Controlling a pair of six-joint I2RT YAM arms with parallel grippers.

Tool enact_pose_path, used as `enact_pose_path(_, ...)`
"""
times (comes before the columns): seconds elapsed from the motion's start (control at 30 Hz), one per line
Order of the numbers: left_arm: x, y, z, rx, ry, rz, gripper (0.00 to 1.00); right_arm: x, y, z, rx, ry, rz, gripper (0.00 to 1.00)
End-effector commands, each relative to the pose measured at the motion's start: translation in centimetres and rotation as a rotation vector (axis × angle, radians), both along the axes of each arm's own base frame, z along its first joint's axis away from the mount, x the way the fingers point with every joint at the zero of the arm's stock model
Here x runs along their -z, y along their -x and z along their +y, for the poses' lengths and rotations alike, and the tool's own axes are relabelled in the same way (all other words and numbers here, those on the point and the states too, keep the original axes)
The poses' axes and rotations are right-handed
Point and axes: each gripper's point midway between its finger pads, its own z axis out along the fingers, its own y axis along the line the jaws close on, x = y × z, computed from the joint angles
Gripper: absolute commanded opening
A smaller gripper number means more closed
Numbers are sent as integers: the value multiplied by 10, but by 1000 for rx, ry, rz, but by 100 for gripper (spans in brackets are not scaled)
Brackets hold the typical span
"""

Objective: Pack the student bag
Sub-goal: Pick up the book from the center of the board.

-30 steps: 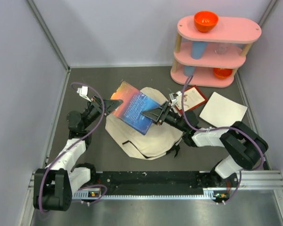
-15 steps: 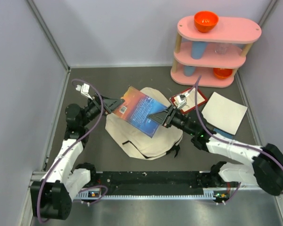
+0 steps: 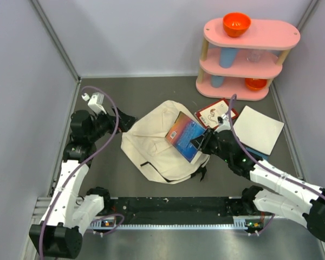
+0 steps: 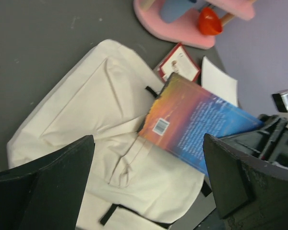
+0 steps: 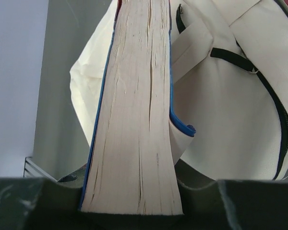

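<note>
The cream student bag [image 3: 154,146] lies flat on the grey floor mid-scene, black straps at its near edge; it also fills the left wrist view [image 4: 101,134] and shows in the right wrist view [image 5: 230,120]. A blue and orange book [image 3: 185,135] stands tilted over the bag's right part. My right gripper [image 3: 201,143] is shut on its right edge; the right wrist view looks along the book's page edge [image 5: 137,120], clamped between the jaws. My left gripper [image 3: 127,120] is open at the bag's left, holding nothing; the book [image 4: 192,127] lies beyond it.
A pink three-tier shelf [image 3: 248,54] stands at the back right, with an orange bowl [image 3: 236,23] on top and a blue cup [image 3: 226,57] on the middle tier. A red-bordered card [image 3: 215,112] and a white sheet [image 3: 256,129] lie right of the bag.
The left gripper let go of the book, opened wide and drew back left. The right gripper carried the book right and toward the near side, tipping it up steeply over the bag.
</note>
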Motion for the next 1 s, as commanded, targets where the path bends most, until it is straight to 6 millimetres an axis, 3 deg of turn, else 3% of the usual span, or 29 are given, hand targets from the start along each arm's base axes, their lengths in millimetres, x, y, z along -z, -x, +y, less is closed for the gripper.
enact_pose_path(0.0, 10, -1, 21, -61, -218, 8, 98, -73, -19, 10, 13, -109, -180, 0)
enact_pose_path(0.13, 28, 2, 21, -25, -352, 41, 98, -64, -20, 1, 53, -63, -130, 0)
enact_pose_path(0.2, 41, 7, 7, 38, -394, 82, 98, -50, -18, -18, 137, -12, -89, 0)
enact_pose_path(0.27, 47, 9, -8, 80, -434, 88, 98, -55, -13, -45, 254, -53, -111, 0)
enact_pose_path(0.33, 51, 16, -29, 116, -492, 65, 98, -73, -10, -75, 369, -105, -208, 0)
enact_pose_path(0.47, 51, 24, -74, 230, -494, 39, 98, -92, -7, -125, 525, 22, -293, 0)
enact_pose_path(0.5, 50, 32, -92, 292, -486, 20, 98, -86, -3, -133, 536, 85, -274, 0)
enact_pose_path(0.57, 52, 36, -115, 349, -502, 11, 98, -99, -1, -150, 590, 149, -290, 0)
enact_pose_path(0.67, 57, 63, -163, 495, -529, -20, 98, -114, 4, -173, 650, 230, -311, 0)
enact_pose_path(0.77, 70, 80, -197, 587, -547, 2, 98, -132, 10, -190, 694, 261, -357, 0)
enact_pose_path(0.97, 92, 100, -239, 667, -564, 38, 98, -152, 24, -212, 741, 255, -410, 0)
